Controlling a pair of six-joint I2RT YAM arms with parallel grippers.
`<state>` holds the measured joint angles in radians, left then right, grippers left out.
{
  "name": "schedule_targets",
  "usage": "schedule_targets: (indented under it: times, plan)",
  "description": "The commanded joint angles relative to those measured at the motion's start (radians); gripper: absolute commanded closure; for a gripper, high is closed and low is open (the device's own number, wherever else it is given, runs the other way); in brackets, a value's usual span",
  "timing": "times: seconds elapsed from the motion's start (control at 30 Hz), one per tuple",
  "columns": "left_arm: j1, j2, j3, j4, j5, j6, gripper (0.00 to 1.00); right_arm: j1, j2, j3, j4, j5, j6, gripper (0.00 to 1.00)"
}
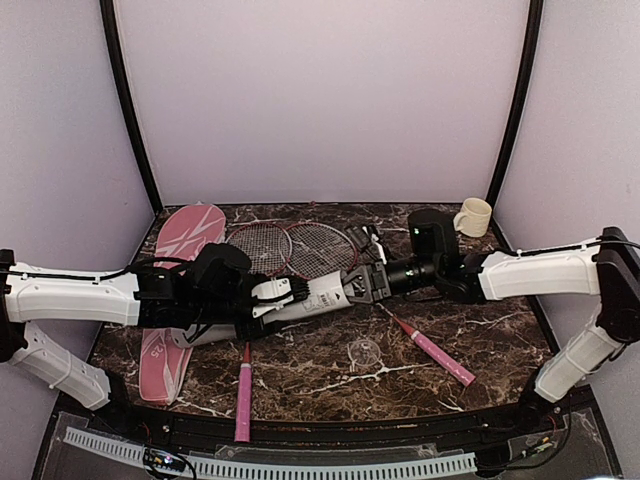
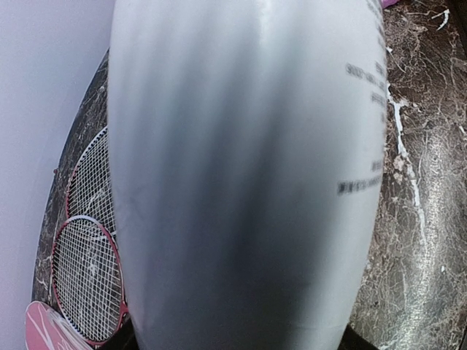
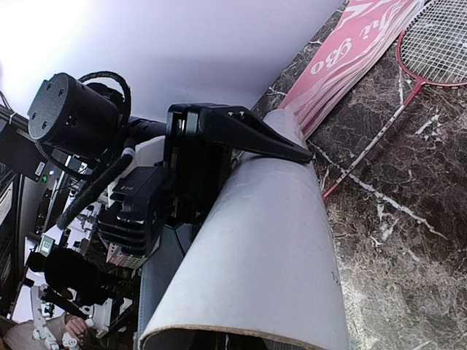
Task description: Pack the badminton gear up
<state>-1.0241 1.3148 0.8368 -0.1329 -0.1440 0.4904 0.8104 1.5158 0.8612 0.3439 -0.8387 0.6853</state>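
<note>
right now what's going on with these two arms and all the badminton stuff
The left gripper holds the white tube sideways above the table, its open end toward the right arm. The right gripper is shut and sits at that open end; whether it carries anything is hidden. The two racquets and the pink racquet cover lie on the table, not yet packed.

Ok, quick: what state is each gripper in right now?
Left gripper: closed on the tube.
Right gripper: closed, at the tube's open end; whether it holds anything cannot be told.
</note>
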Motion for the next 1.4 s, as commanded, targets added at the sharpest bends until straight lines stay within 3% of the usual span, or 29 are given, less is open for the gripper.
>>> schedule_targets:
  times: [0.0, 0.4, 0.57, 0.7, 0.83, 0.97, 1.07, 1.17, 1.37]
  plan:
    - [-0.004, -0.011, 0.010, 0.019, -0.010, 0.010, 0.37, 0.019, 0.018, 0.036, 0.035, -0.015, -0.005, 1.00]
    - [-0.005, -0.013, 0.009, 0.018, -0.015, 0.011, 0.37, 0.017, -0.011, 0.033, -0.005, 0.013, -0.022, 0.98]
    - [-0.007, -0.030, 0.001, 0.026, -0.016, 0.014, 0.37, -0.019, -0.060, 0.040, -0.108, 0.037, -0.074, 0.80]
    - [-0.009, -0.036, -0.002, 0.028, -0.023, 0.018, 0.37, -0.098, -0.144, 0.008, -0.184, 0.036, -0.104, 0.59]
    - [-0.010, -0.035, 0.001, 0.028, -0.026, 0.017, 0.37, -0.178, -0.236, 0.000, -0.360, 0.056, -0.215, 0.45]
    - [-0.011, -0.034, 0.000, 0.029, -0.024, 0.017, 0.37, -0.292, -0.312, -0.025, -0.490, 0.211, -0.263, 0.32]
    - [-0.013, -0.030, 0.004, 0.026, -0.026, 0.017, 0.37, -0.368, -0.321, -0.025, -0.560, 0.455, -0.241, 0.22]
    - [-0.014, -0.029, 0.004, 0.025, -0.026, 0.019, 0.37, -0.415, -0.269, -0.001, -0.627, 0.700, -0.206, 0.20]
    - [-0.017, -0.043, 0.002, 0.024, -0.037, 0.023, 0.37, -0.537, -0.162, -0.031, -0.507, 0.729, -0.178, 0.21]
